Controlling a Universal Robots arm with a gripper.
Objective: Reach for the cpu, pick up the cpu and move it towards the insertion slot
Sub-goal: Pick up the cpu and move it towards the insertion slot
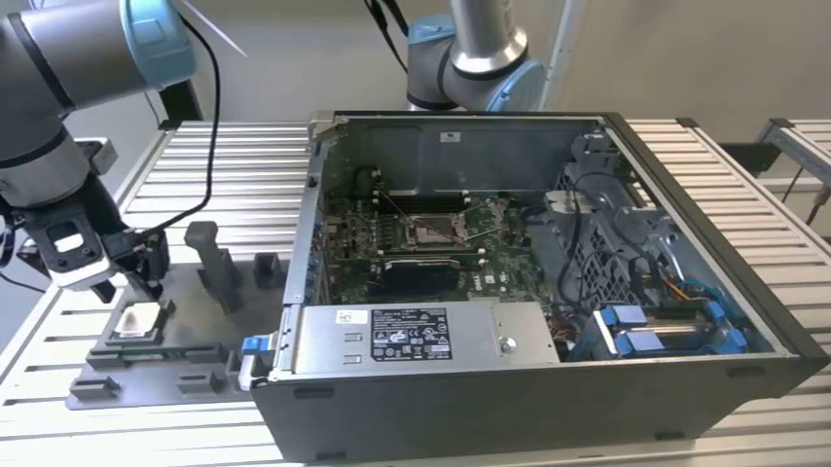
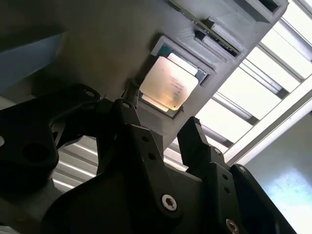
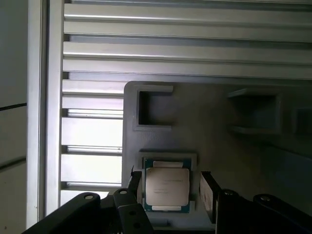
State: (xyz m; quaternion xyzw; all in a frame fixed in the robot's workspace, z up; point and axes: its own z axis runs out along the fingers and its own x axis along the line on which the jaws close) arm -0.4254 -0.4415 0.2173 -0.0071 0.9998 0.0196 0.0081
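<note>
The gripper [image 3: 169, 178] is open and holds nothing: in both wrist views its two dark fingers [image 3: 206, 191] stand apart, one to each side of the cpu [image 3: 167, 185], with a gap showing between each finger and the chip's edge. In the exterior view the arm [image 1: 53, 117] enters from the upper corner on the exterior view's left, bends down at the wrist and points the gripper at the grey fixture plate [image 1: 195, 342] on the slatted metal table [image 1: 247, 156]. The cpu lies flat, pale face up, in a shallow square recess near that plate's edge on the exterior view's left, just below the fingertips. The recess probably keeps the chip square and in a known spot, so the fingers can close on two opposite edges. Whether the fingertips are level with the chip or a little above it cannot be told. Just beside the recess, toward the exterior view's right, a grey upright block [image 1: 208, 261] rises from the same plate. Further right is an open computer case [image 1: 520, 413], lying on its side with the panel off, which seems meant to turn the green circuit board [image 1: 344, 255] upward. The insertion slot [image 1: 435, 230] sits near the middle of that board, metal-framed, well apart from the chip and the gripper.
</note>
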